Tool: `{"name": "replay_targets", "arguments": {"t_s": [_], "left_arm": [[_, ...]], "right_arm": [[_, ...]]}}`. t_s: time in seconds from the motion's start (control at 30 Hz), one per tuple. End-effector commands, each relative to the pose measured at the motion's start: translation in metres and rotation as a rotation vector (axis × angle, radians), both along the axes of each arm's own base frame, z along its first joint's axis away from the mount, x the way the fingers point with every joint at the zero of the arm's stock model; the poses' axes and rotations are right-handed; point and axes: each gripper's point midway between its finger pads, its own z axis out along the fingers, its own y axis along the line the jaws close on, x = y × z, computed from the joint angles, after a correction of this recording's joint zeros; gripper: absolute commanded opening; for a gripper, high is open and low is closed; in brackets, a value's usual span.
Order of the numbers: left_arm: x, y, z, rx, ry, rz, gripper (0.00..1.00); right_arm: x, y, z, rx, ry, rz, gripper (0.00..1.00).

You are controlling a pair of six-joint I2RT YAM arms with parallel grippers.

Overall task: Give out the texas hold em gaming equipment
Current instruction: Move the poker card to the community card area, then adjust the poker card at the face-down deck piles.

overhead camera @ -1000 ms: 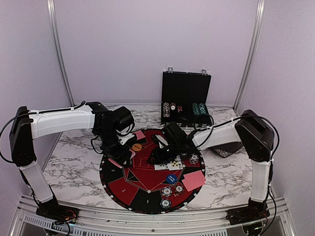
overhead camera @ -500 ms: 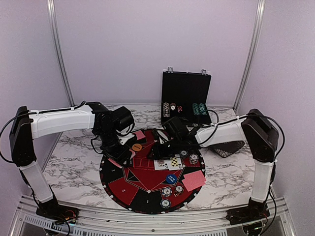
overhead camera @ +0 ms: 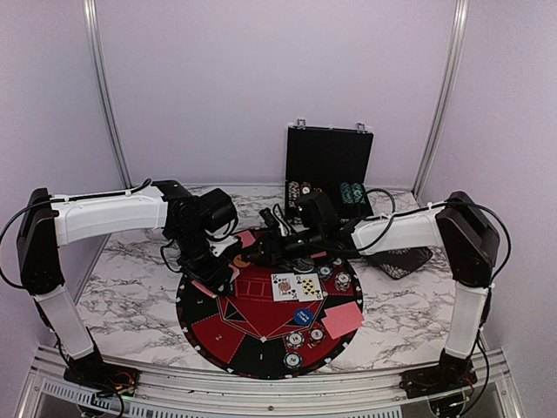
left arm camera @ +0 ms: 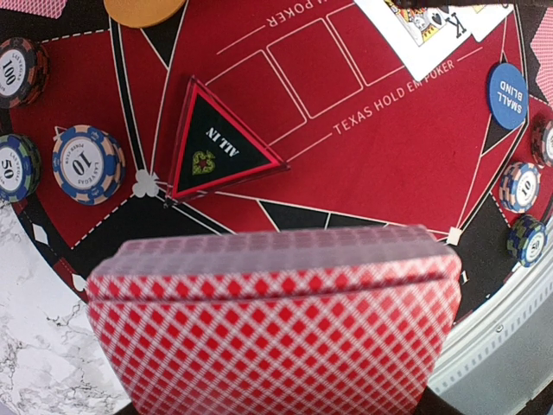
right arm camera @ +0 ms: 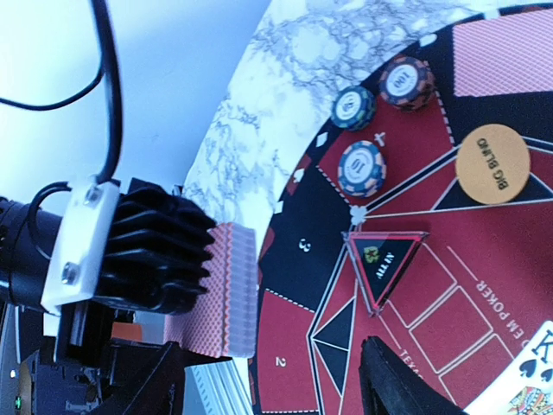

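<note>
My left gripper (overhead camera: 212,275) is shut on a deck of red-backed playing cards (left arm camera: 272,324) over the left rim of the round mat (overhead camera: 228,335). The deck hides its fingers in the left wrist view. My right gripper (overhead camera: 266,245) hangs open and empty over the mat's far side, just right of the deck (right arm camera: 226,290). Two face-up cards (overhead camera: 296,286) lie mid-mat. Striped chips (left arm camera: 86,161) sit by the ALL IN triangle (left arm camera: 216,147). An orange disc (right arm camera: 492,164) and a blue disc (left arm camera: 507,95) lie flat. More chips (overhead camera: 297,340) rest at the near rim.
An open black case (overhead camera: 329,170) with rows of chips stands at the back. A black patterned dish (overhead camera: 405,260) lies under the right forearm. Single red-backed cards (overhead camera: 342,319) lie on the mat's right side and far left (overhead camera: 247,237). Marble table (overhead camera: 130,296) surrounds the mat.
My right gripper has left the face-up cards and swung left and back toward the held deck, its jaws spreading wider. The left arm and deck have not moved.
</note>
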Motion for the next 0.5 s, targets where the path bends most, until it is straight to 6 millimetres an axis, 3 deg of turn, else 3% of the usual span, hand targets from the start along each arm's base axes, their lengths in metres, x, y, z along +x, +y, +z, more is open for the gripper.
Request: {"name": "replay_targets", "arguments": {"t_s": [0.0,0.47], "left_arm": [[0.004,-0.007,0.016,-0.044,-0.025,-0.009,0.49],[0.005,-0.010,0.018,-0.045,-0.028,-0.011,0.49]], "right_arm": [[-0.005,0.010,0.014,0.118,0.045,0.054,0.68],[-0.016,0.022,0.009,0.203,0.142,0.108,0.68]]}}
